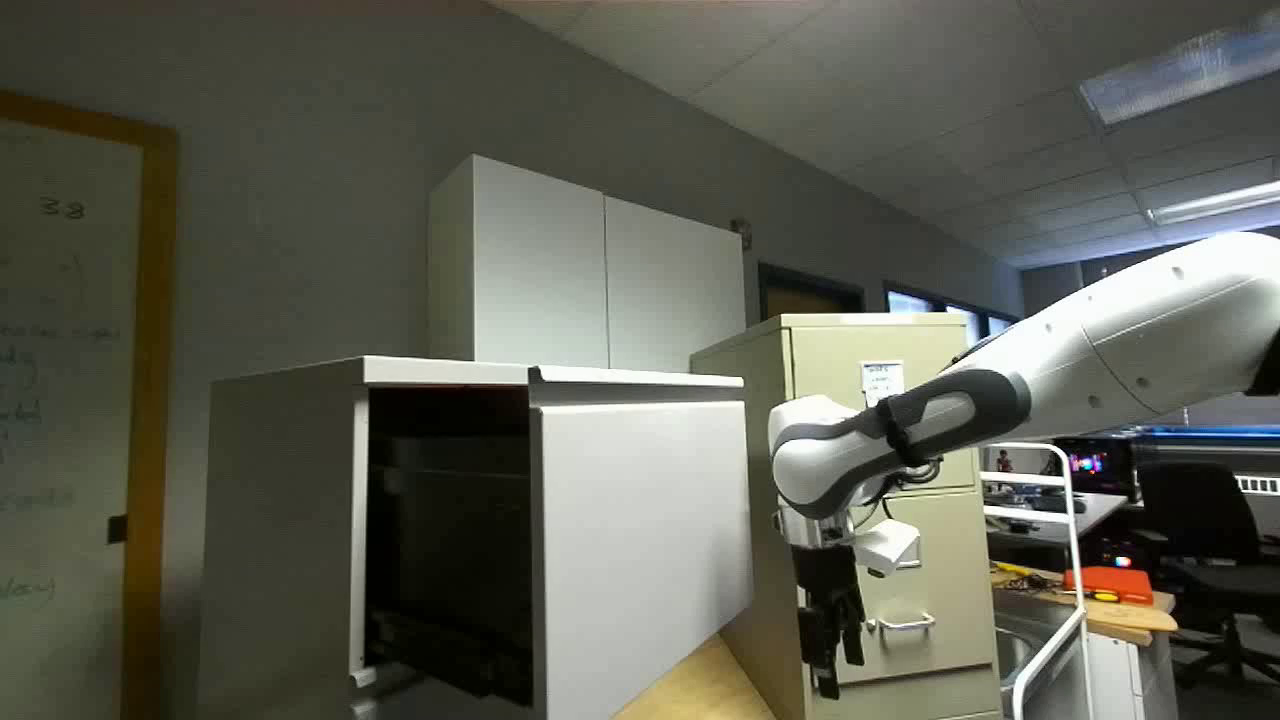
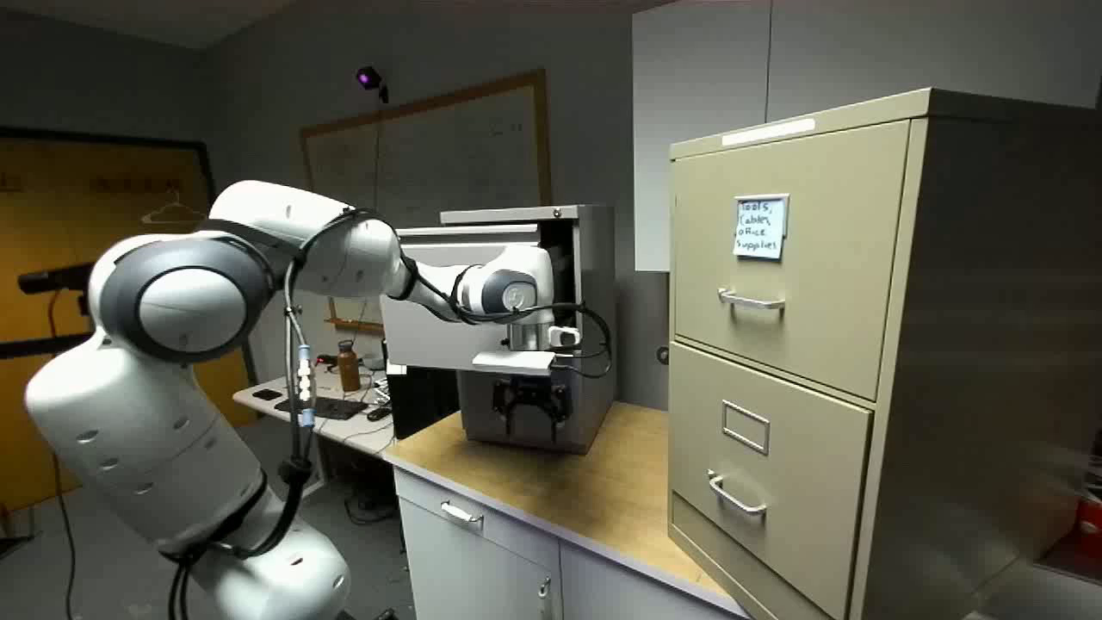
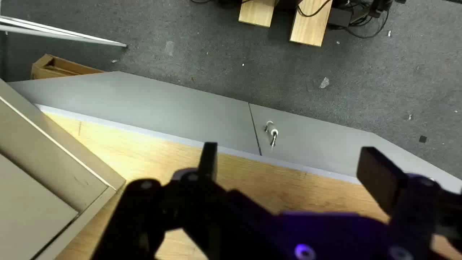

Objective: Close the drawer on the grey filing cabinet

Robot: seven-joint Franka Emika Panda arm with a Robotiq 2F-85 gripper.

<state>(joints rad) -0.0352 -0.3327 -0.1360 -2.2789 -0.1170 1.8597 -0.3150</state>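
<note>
The grey filing cabinet [image 1: 280, 520] stands on a wooden counter and also shows in an exterior view [image 2: 596, 319]. Its tall, flat light-grey drawer [image 1: 645, 540] is pulled well out, with the dark inside visible at its side. The drawer front [image 2: 430, 319] is partly covered by the arm in an exterior view. My gripper [image 1: 832, 660] points down and is empty. It hangs between the drawer and the beige cabinet, apart from the drawer front, with fingertips [image 2: 531, 422] lower than the drawer's bottom edge. In the wrist view the fingers [image 3: 288, 153] are wide apart; the drawer is out of view there.
The beige cabinet [image 2: 775, 284] with handled drawers stands close to the gripper and shows at the left of the wrist view [image 3: 32, 202]. The wooden counter [image 2: 594, 491] lies below. A white two-door cupboard [image 1: 540, 260] is on the wall behind. A desk [image 2: 357, 435] stands beyond the drawer.
</note>
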